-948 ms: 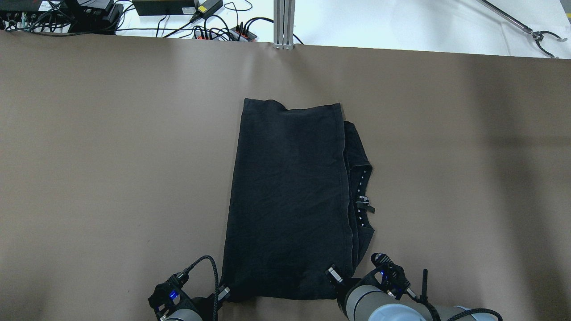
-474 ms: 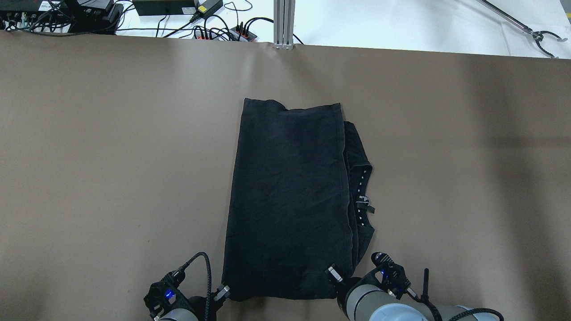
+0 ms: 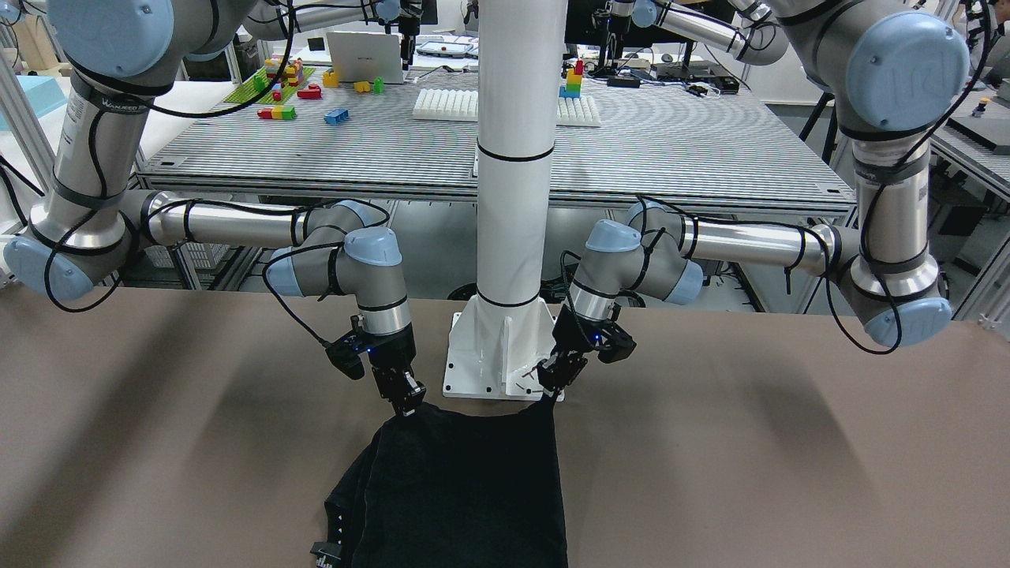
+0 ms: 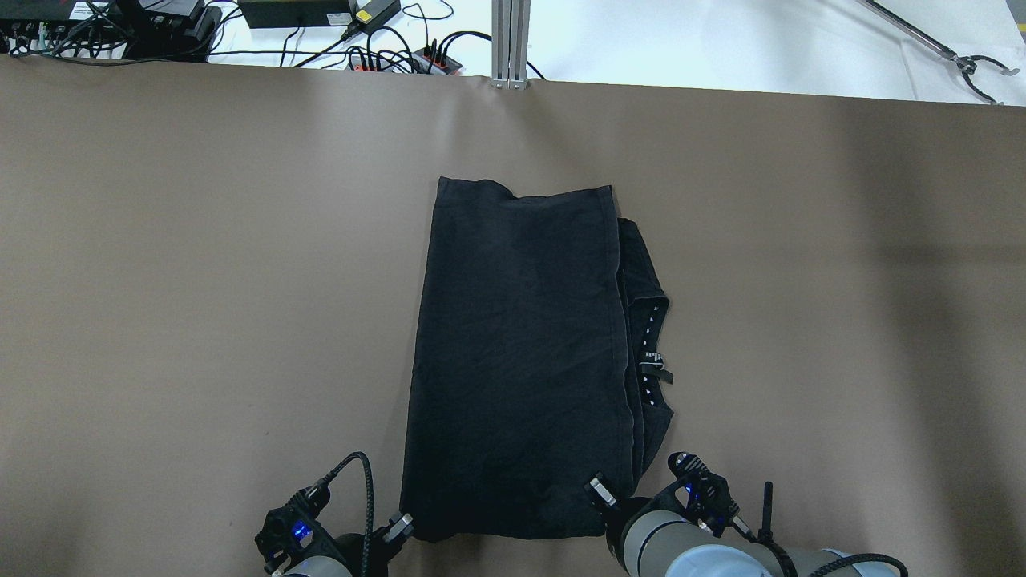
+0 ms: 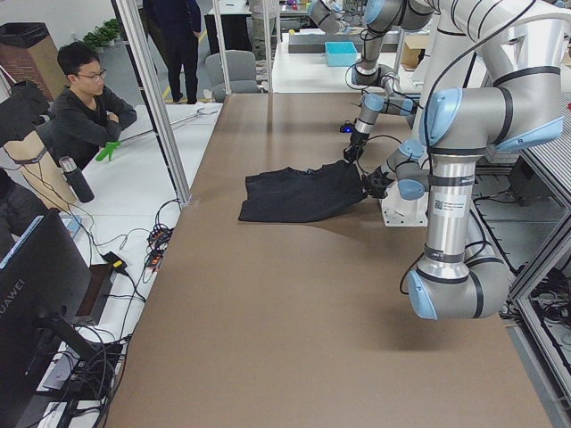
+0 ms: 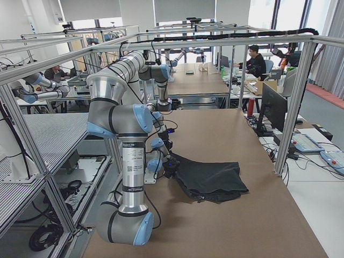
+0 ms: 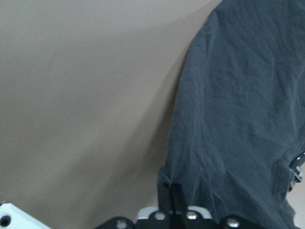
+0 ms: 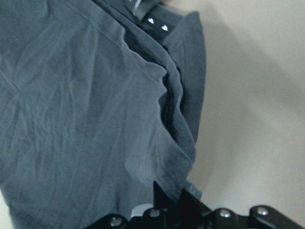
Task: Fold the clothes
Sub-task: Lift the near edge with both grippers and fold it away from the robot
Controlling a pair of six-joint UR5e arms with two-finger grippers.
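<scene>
The black garment (image 4: 521,361) lies folded into a long strip on the brown table (image 4: 160,280), with its collar and label at its right edge. My left gripper (image 4: 403,526) is shut on its near left corner. My right gripper (image 4: 599,493) is shut on its near right corner. In the front-facing view the left gripper (image 3: 552,380) and the right gripper (image 3: 407,401) hold the garment's (image 3: 465,489) near edge slightly raised in front of the pillar. The left wrist view shows the cloth (image 7: 238,119) pinched at the fingertips (image 7: 167,183). The right wrist view shows the same (image 8: 86,109).
The white pillar's base plate (image 3: 501,355) stands right behind the held edge. Cables and power strips (image 4: 401,56) and an aluminium post (image 4: 510,40) line the table's far edge. A seated person (image 5: 89,107) is beyond that edge.
My left arm has risen, still holding its corner. The right arm and the garment have hardly moved.
</scene>
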